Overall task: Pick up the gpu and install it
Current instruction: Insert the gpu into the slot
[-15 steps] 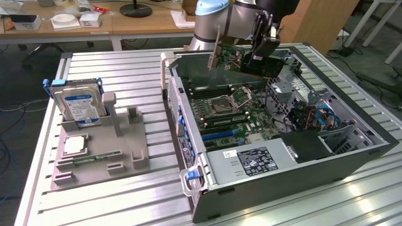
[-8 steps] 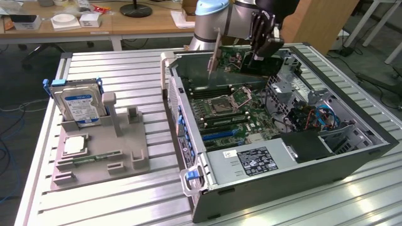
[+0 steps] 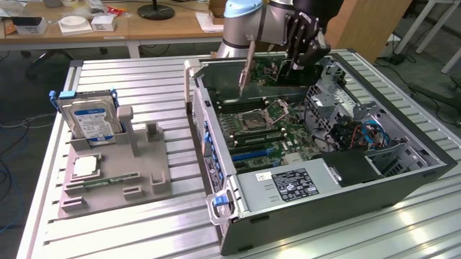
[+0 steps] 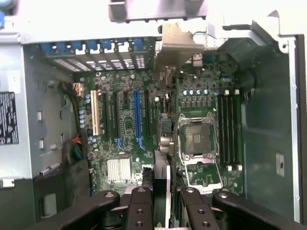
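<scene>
Black gpu (image 3: 273, 81) edge-on within the claw (image 4: 164, 195), over the motherboard (image 3: 268, 129).

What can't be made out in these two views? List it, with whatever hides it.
1. Exterior view: where the gripper meets the gpu, hidden by its own dark links.
2. Wrist view: the gpu's flat face, since the card shows edge-on.
3. Wrist view: the motherboard slot under the gpu, covered by the card.
4. Exterior view: print on the power supply label, too small to read.

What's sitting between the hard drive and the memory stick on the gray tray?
A square silver chip, lying flat, in the exterior view.
</scene>
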Controlling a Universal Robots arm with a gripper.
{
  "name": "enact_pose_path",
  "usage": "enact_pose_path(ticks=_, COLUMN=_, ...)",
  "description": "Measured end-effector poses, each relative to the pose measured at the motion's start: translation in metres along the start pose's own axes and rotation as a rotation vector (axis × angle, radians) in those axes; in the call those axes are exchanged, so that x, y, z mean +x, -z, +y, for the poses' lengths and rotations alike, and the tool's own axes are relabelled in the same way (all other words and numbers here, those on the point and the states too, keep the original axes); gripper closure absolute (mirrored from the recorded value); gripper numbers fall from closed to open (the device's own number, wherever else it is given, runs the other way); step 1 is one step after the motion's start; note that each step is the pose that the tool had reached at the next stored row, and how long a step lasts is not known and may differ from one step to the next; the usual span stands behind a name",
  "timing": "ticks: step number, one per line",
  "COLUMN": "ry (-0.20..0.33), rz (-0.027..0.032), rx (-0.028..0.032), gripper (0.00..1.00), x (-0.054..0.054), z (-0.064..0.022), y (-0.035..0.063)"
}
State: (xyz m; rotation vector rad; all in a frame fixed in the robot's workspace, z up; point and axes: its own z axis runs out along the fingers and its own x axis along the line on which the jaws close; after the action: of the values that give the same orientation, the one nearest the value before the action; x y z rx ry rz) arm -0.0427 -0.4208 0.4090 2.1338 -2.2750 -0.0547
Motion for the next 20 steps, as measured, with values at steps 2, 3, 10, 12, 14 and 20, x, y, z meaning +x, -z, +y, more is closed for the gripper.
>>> enact_pose_path(ticks=2, ry=0.036, rz=0.0014, rx=0.0001, gripper=0.73, x=0.000, z=0.0000, y=-0.0002)
enact_pose_path(ticks=3, ry=0.053, rz=0.0021, rx=0.0010, gripper=0.73, x=0.000, z=0.0001, y=-0.0002)
enact_pose_path(ticks=10, ry=0.067, rz=0.0017, rx=0.0418, gripper=0.73, x=0.000, z=-0.0002, y=-0.0031)
enact_pose_path(ticks=12, ry=0.042, rz=0.0011, rx=0.0422, gripper=0.73, x=0.000, z=-0.0002, y=-0.0043)
enact_pose_path(ticks=14, ry=0.037, rz=0.0011, rx=0.0423, gripper=0.73, x=0.000, z=-0.0002, y=-0.0055)
enact_pose_path(ticks=20, ry=0.037, rz=0.0011, rx=0.0423, gripper=0.73, x=0.001, z=-0.0007, y=-0.0155)
